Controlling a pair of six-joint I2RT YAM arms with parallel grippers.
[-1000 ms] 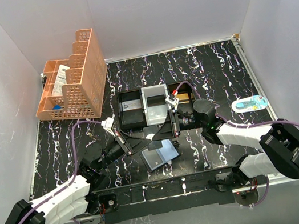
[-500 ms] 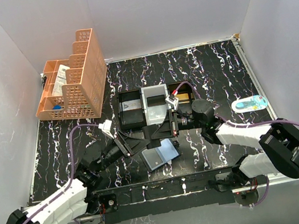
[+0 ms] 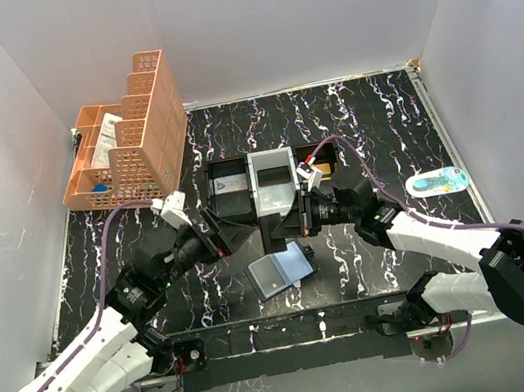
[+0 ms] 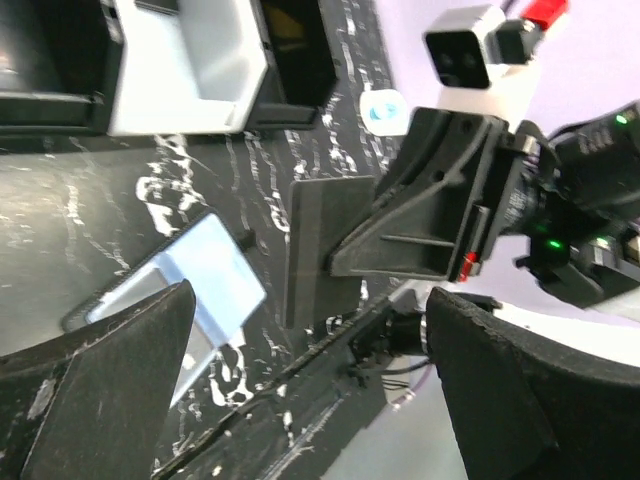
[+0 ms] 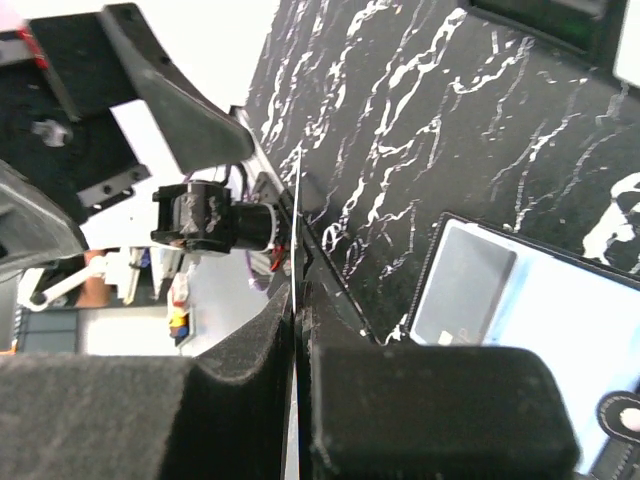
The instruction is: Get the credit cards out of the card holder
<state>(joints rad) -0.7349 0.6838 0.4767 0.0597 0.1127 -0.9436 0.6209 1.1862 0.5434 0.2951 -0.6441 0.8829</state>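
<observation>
Entry: dark grey rectangular card (image 4: 322, 245), now held by the right pincer (image 3: 298, 218) alone.
Change from a second ago: the left pincer (image 3: 233, 233), shut then, now stands spread to its widest, holds nothing, and sits drawn back to the left of the card. The right pincer is clamped tight on one edge of the card, which is clear of the black white-veined desk (image 3: 372, 126). The left arm reaches from the near-left base toward centre and the right arm from the near-right base leftward, so the pincers face each other. The flat grey-blue bifold card holder (image 3: 281, 272) lies open on the desk, between the pincers and the arm bases, touching neither pincer.
</observation>
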